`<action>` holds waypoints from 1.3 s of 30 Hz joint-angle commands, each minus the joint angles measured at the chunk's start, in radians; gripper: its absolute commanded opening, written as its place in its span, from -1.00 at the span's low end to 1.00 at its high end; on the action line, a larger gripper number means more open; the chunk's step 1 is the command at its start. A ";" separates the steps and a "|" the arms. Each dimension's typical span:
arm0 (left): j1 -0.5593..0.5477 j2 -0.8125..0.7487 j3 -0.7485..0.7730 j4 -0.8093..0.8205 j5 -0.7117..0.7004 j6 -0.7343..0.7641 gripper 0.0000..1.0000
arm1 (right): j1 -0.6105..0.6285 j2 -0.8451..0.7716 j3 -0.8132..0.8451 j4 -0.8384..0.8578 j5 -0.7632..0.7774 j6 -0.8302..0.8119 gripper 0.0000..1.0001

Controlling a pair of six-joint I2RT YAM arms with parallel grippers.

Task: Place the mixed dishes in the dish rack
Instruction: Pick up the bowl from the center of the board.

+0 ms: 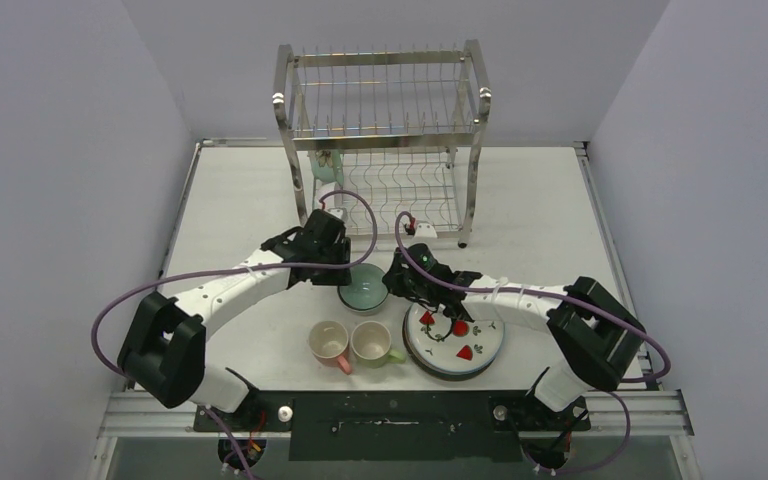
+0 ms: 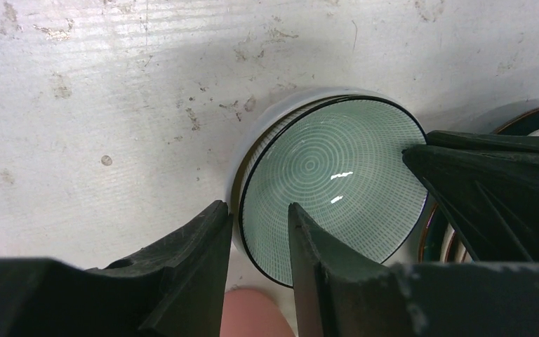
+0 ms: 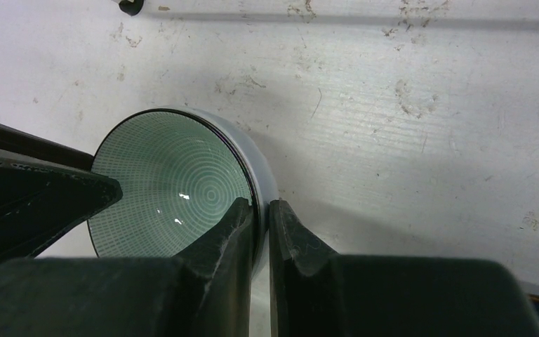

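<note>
The mint-green bowl sits upright nested in another bowl in front of the dish rack; glazed, stiff and breakable, likely slippery, it is best taken by its thin rim. The left gripper straddles that rim, fingers apart, while the right gripper has its fingers pinched shut on the opposite wall.
</note>
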 commanded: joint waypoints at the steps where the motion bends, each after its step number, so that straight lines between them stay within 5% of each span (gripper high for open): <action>1: -0.014 0.020 0.055 -0.014 -0.023 0.012 -0.36 | -0.002 -0.072 0.003 0.119 -0.003 0.031 -1.00; 8: -0.032 0.057 0.075 -0.036 -0.054 0.021 -0.54 | -0.003 -0.080 -0.002 0.121 -0.001 0.033 -1.00; 15: -0.040 0.079 0.088 -0.048 -0.078 0.030 -1.00 | -0.002 -0.082 -0.007 0.126 -0.001 0.033 -1.00; 22: -0.041 0.076 0.106 -0.057 -0.101 0.037 -1.00 | -0.003 -0.088 -0.008 0.122 -0.001 0.031 -1.00; 30: -0.042 0.057 0.137 -0.074 -0.112 0.051 -1.00 | -0.003 -0.100 0.009 0.086 0.009 0.001 -0.17; 39: -0.044 0.024 0.162 -0.092 -0.115 0.058 -1.00 | -0.001 -0.102 0.043 0.032 0.021 -0.030 -0.06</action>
